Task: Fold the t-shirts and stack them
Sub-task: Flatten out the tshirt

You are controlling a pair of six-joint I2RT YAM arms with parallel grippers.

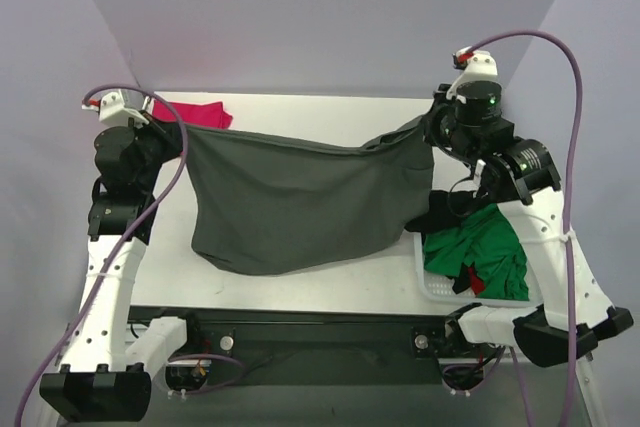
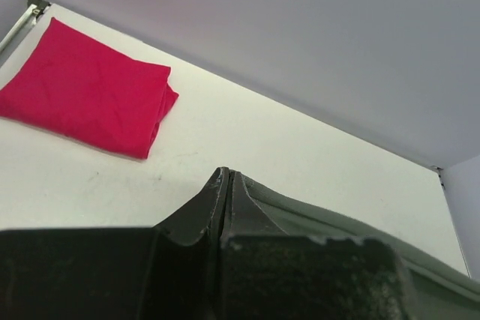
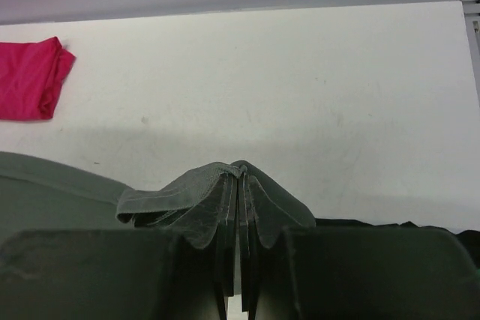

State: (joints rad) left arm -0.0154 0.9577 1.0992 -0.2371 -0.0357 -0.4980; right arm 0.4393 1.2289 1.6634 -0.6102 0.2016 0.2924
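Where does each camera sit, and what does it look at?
Top external: above and behind the arms, looking down at the table; both arms show, stretching the grey-green shirt between them.
Left wrist: on the left arm, looking along the left gripper, shut on the shirt's edge.
Right wrist: likewise over the right gripper, shut on bunched cloth.
Shared: all three show the folded magenta shirt.

Soft, even light from above covers my white worktop (image 1: 340,287). The back wall (image 1: 320,17) carries a faint pink tint. The hanging grey-green shirt (image 1: 290,197) throws a pale, soft-edged shadow beneath it. In both wrist views my dark jaws sit underlit and slightly blurred up close.
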